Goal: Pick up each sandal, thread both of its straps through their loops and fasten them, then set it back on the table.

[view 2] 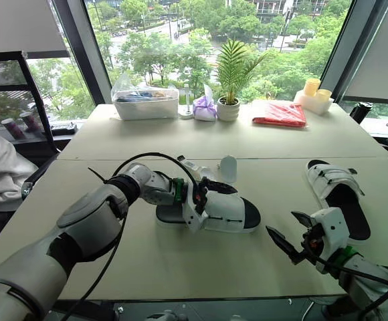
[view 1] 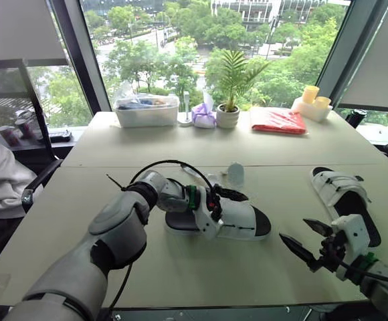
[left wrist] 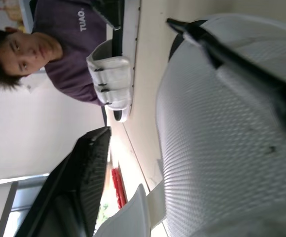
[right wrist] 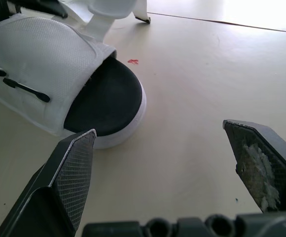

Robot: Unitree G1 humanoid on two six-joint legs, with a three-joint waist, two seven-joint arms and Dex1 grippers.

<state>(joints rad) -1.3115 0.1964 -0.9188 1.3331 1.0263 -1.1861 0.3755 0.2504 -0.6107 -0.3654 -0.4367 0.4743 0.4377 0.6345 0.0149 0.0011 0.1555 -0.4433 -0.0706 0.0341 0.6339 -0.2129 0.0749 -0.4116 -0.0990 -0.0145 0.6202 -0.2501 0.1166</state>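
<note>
Right gripper (view 1: 293,229), nearest the viewer, hovers low over the table (view 1: 201,271) with its fingers spread wide and nothing between them, probably poised to help with the strap work. Just ahead of it and toward the other arm lies the first sandal (view 1: 244,221), flat on its sole. Left gripper (view 1: 226,199) is at this sandal's upper, its fingers apart, one laid along the white mesh and nothing visibly clamped, likely steadying the shoe. A loose strap (view 1: 235,174) stands up just beyond these fingers, so fastening looks unfinished. Second sandal (view 1: 341,190) rests ahead of the right gripper, straps across its upper. Far beyond both hands, a clear tub (view 1: 146,114) holds bagged items and a pot (view 1: 227,119) holds a small palm.
</note>
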